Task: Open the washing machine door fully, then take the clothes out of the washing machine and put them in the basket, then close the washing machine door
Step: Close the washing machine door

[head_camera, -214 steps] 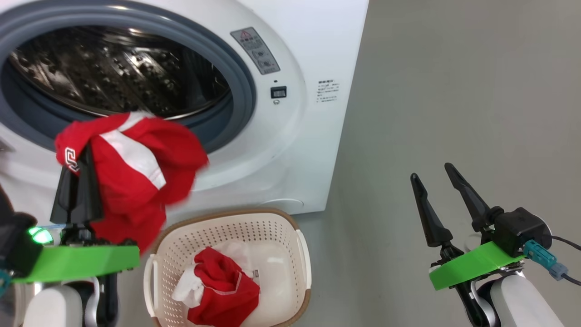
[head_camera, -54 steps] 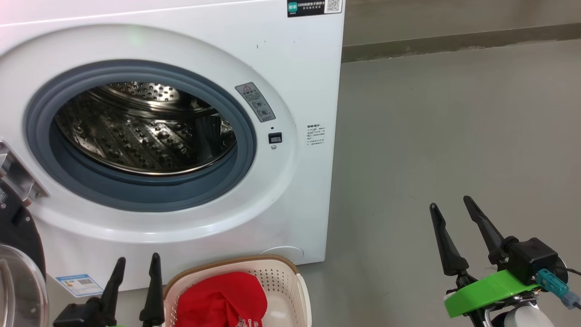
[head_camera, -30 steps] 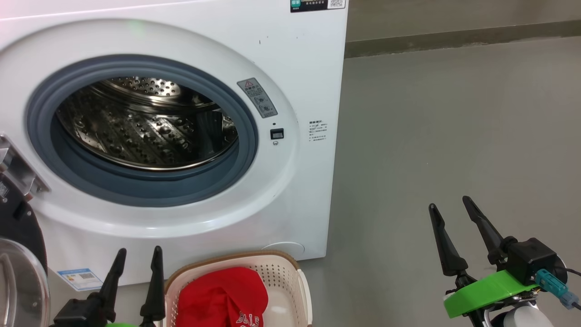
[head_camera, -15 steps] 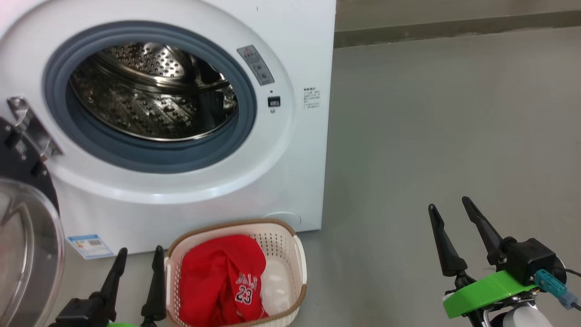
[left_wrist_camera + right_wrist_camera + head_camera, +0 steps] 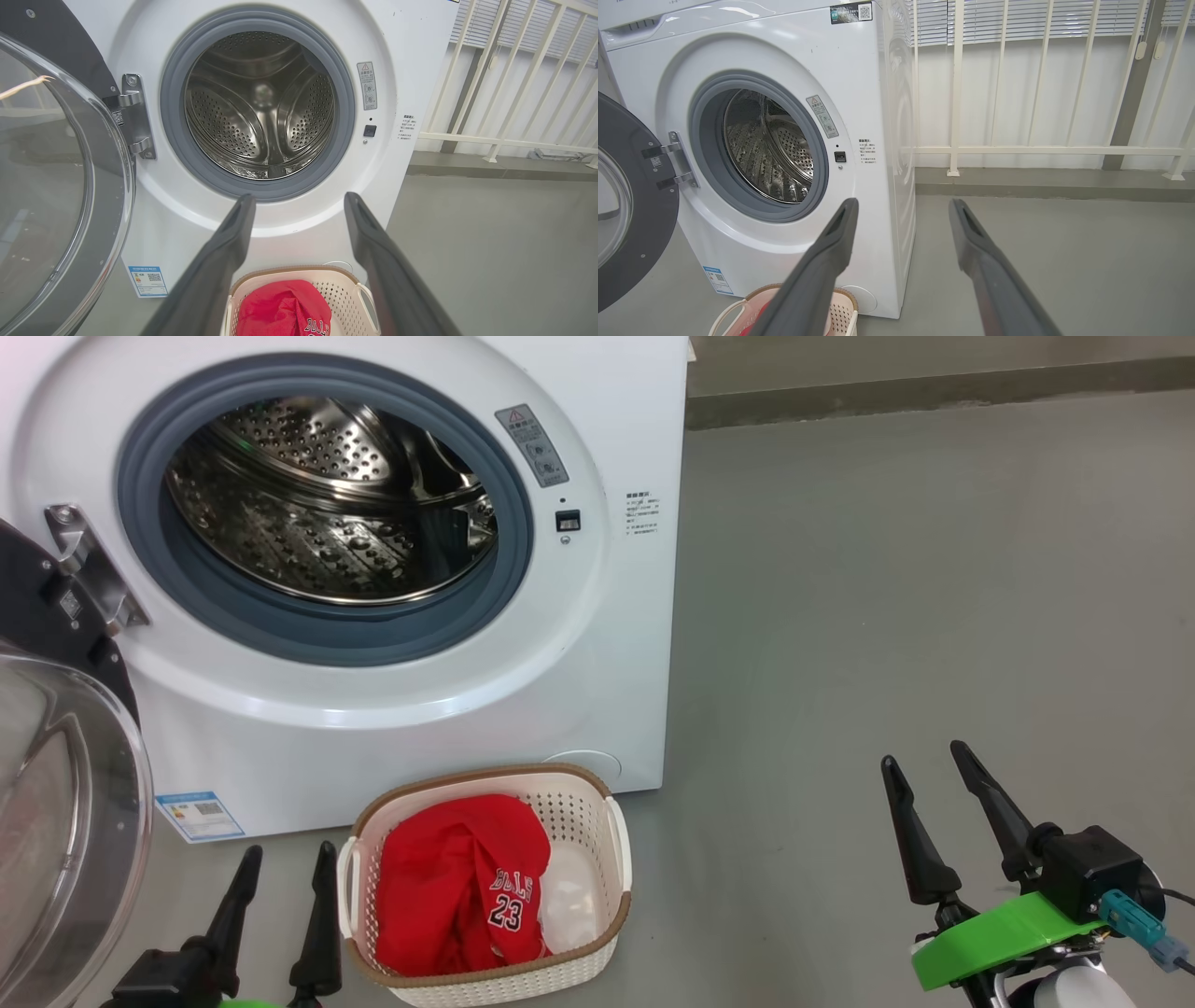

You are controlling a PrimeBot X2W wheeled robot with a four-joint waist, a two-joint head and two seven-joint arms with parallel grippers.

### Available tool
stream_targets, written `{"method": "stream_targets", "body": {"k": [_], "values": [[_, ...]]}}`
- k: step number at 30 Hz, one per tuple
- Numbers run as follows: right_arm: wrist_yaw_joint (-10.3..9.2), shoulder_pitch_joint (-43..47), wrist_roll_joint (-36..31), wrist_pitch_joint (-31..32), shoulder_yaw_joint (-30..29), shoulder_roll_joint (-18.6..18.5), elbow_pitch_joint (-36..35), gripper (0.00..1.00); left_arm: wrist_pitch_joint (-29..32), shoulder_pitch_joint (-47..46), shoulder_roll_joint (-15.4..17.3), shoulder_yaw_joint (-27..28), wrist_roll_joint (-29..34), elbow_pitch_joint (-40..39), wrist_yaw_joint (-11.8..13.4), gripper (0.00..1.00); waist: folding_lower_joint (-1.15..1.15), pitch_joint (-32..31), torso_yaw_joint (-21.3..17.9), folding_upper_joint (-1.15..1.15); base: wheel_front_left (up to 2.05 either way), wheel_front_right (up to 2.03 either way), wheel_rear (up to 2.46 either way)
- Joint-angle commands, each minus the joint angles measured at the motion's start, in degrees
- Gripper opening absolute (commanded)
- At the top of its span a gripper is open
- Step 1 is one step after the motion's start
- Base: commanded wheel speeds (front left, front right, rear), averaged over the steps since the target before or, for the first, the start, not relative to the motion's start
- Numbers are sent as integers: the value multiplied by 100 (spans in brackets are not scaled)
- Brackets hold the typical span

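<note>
Now, clothes [image 5: 439, 887] in basket [image 5: 574, 807]; door [image 5: 65, 821] wide open — left pincer [image 5: 289, 847] and right pincer [image 5: 922, 753] spread, empty

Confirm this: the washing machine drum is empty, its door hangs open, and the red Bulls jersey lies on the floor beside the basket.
Wrong in one respect: the red Bulls jersey lies inside the basket, not on the floor beside it, as the head view shows. The drum is empty and the door hangs open, as said.
</note>
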Motion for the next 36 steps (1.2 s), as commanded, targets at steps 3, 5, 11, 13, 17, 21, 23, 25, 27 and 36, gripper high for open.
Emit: {"method": "stream_targets", "body": {"k": [3,5,11,13,17,21,23,25,27,36], "values": [[36,-93,-21,-36,121,-44,-118,100,-69,-131,65,206,-6,-114,-18,100,0,7,42,0,0,0,0],[36,-90,-19,-36,136,-46,-119,100,-69,-139,63,212,10,-119,-14,100,0,17,82,0,0,0,0],[36,-65,-13,-36,166,-73,-129,100,-69,-164,59,204,31,-173,-6,100,0,44,340,0,0,0,0],[36,-65,-8,-36,187,-81,-133,100,-69,-150,58,208,33,-222,-1,100,0,44,454,0,0,0,0],[36,-72,-2,-36,216,-87,-146,100,-69,-131,57,206,48,-308,15,100,0,42,647,0,0,0,0],[36,-73,-1,-36,248,-91,-159,100,-69,-93,55,195,65,-393,50,100,0,19,931,0,0,0,0],[36,-73,-4,-36,254,-88,-171,100,-69,-78,55,186,72,-434,69,100,0,11,1078,0,0,0,0],[36,-73,-5,-36,262,-83,-182,100,-69,-64,54,172,79,-460,87,100,0,2,1225,0,0,0,0],[36,-69,-4,-36,263,-76,-192,100,-69,-51,54,165,79,-485,106,100,0,-8,1376,0,0,0,0],[36,-60,9,-36,333,-26,-273,100,-69,-28,53,154,106,-620,155,100,0,-2,2043,0,0,0,0]]}}
